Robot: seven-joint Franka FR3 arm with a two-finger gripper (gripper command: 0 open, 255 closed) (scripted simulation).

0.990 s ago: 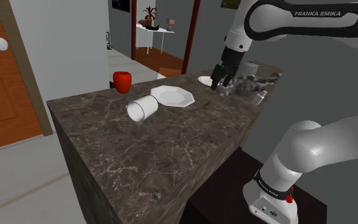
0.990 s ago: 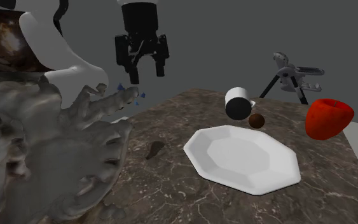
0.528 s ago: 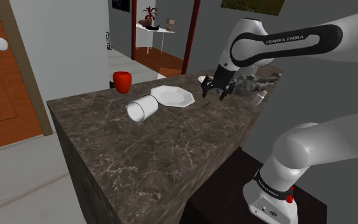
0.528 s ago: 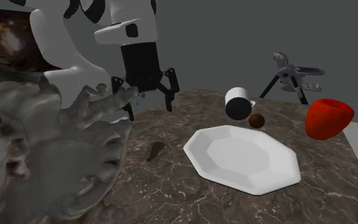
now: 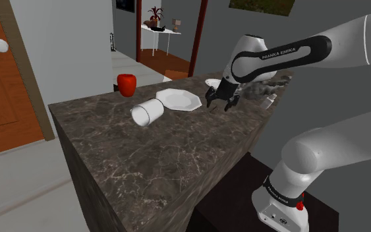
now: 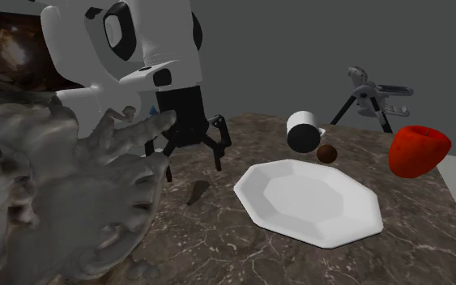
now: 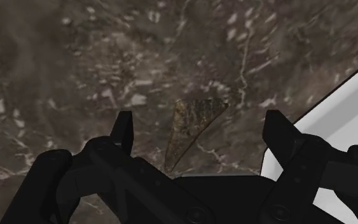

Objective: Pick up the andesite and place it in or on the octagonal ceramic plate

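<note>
The bench [image 5: 151, 151] is dark brown stone, much like marble, polished, with pale veins and flecks running through it. The small stone [image 7: 190, 127] lying on it looks rough and mottled in brown and olive, duller than the slab beneath. The plate [image 6: 311, 202] is plain white, smooth and even, with a soft sheen rather than a hard gloss; the mug [image 5: 147, 112] has the same smooth white finish. The red fruit [image 6: 416, 151] is smooth with a faint shine. The pincer [image 6: 193, 166] is matt black, the arm [image 5: 289, 53] smooth white with a light gloss. The grey figure [image 6: 56, 202] is coarse, lumpy and matt, like carved rock. The door [image 5: 6, 86] shows orange-brown wood grain.
</note>
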